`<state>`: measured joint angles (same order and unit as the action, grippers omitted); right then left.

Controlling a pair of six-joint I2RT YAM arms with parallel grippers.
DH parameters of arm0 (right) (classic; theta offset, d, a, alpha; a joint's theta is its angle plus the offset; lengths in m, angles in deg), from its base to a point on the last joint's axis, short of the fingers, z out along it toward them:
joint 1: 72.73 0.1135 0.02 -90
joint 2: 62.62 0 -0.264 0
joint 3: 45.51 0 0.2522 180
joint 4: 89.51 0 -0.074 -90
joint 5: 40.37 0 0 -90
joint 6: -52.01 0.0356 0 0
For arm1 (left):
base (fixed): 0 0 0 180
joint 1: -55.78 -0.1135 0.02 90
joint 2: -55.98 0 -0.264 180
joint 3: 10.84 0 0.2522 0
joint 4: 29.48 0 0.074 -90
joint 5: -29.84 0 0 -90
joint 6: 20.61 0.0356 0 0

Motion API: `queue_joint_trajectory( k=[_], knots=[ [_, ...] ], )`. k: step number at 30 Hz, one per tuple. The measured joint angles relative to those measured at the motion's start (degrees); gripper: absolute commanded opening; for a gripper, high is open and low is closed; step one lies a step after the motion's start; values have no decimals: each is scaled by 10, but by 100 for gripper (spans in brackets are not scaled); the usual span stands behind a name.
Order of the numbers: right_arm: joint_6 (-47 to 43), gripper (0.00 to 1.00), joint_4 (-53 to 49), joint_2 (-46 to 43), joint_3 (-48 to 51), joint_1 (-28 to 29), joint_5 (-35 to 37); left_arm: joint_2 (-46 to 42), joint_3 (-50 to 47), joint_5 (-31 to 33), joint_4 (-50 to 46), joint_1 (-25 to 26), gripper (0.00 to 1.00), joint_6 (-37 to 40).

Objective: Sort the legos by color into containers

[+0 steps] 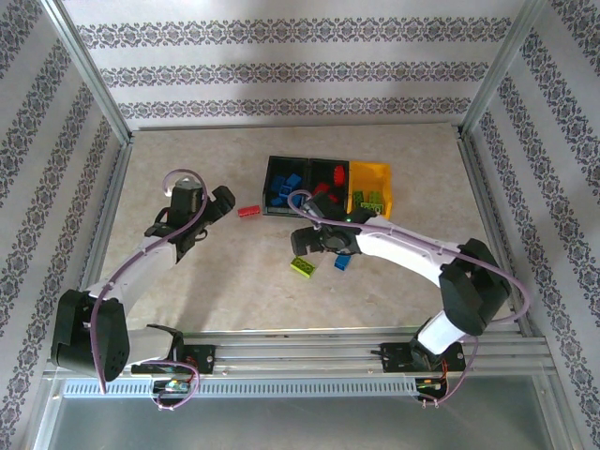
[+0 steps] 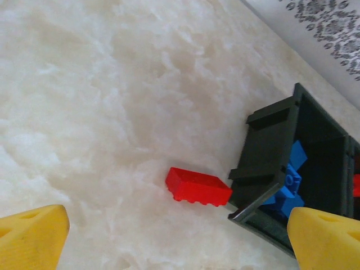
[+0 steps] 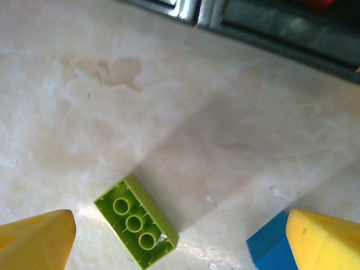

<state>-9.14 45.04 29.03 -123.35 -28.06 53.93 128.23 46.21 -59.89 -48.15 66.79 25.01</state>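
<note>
You see a cream, marbled table (image 1: 187,291) and white walls (image 1: 281,19) banded with grey floral stripes. The left black bin (image 1: 270,173) shows blue bricks (image 1: 286,187), the middle black bin (image 1: 328,166) red bricks (image 1: 333,176), and the yellow-orange bin (image 1: 370,170) lime green bricks (image 1: 367,200). Loose: one red brick (image 2: 198,187), one lime green brick (image 3: 136,222), one blue brick (image 3: 270,248). Your arms (image 1: 403,248) are white with black joints and lilac cables (image 1: 178,176). Fingertips (image 2: 31,236) are yellow on both.

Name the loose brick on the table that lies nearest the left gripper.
The red brick, alone just left of the black bin holding blue bricks. The lime green brick and the blue brick lie farther right, in front of the bins.
</note>
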Motion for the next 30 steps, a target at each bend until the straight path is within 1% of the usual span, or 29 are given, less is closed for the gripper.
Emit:
queue_joint_trajectory(
  k=[6, 10, 18, 30],
  knots=[
    [-27, 82, -40, 57, -45, 28, -16, -4, -5, 0, -23, -3, 100, 6],
    [-43, 81, -57, 90, -65, 36, -26, -7, -5, 0, -30, -7, 100, 9],
    [-62, 75, -85, 129, -86, 39, -27, -13, -5, 0, -39, -10, 100, 13],
    [-80, 72, -109, 170, -109, 51, -24, -13, -5, 0, -41, -15, 100, 13]
  ],
)
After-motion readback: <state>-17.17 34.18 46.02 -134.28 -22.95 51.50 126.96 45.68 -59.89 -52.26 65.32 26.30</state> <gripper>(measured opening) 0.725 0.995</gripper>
